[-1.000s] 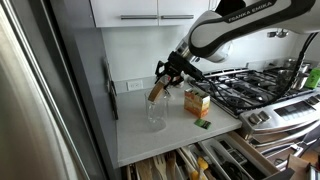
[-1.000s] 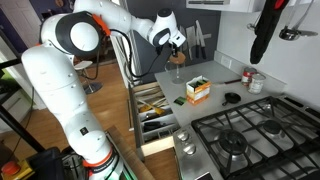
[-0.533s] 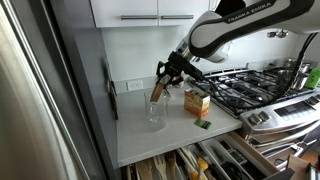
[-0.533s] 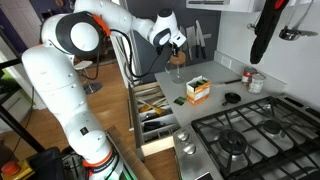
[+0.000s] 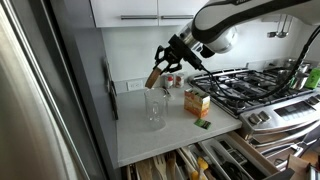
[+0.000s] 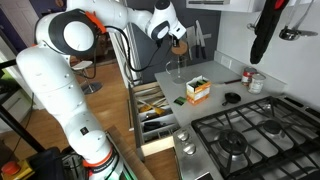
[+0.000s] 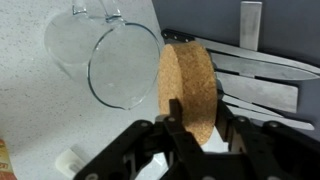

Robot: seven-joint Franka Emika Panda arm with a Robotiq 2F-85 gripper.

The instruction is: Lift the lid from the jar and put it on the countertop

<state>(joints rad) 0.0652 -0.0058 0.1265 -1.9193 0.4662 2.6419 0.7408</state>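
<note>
My gripper (image 7: 197, 112) is shut on the lid (image 7: 190, 88), a thick tan cork disc held on edge between the fingers. In an exterior view the lid (image 5: 154, 76) hangs tilted in the gripper (image 5: 160, 72), above and slightly left of the open clear glass jar (image 5: 155, 108). The jar stands upright on the white countertop (image 5: 150, 140). In the wrist view the jar's open rim (image 7: 120, 65) lies just left of the lid. In the other exterior view the gripper (image 6: 178, 42) with the lid is above the jar (image 6: 175, 70).
A yellow-orange box (image 5: 196, 102) stands right of the jar, with a small dark green piece (image 5: 203, 124) in front of it. The steel gas stove (image 5: 245, 90) is further right. Open drawers (image 5: 200, 160) jut out below the countertop edge. A wall socket (image 5: 135, 85) is behind.
The gripper has risen with the lid, lifting it from partly in the jar's mouth to just above it. The jar has stayed in place.
</note>
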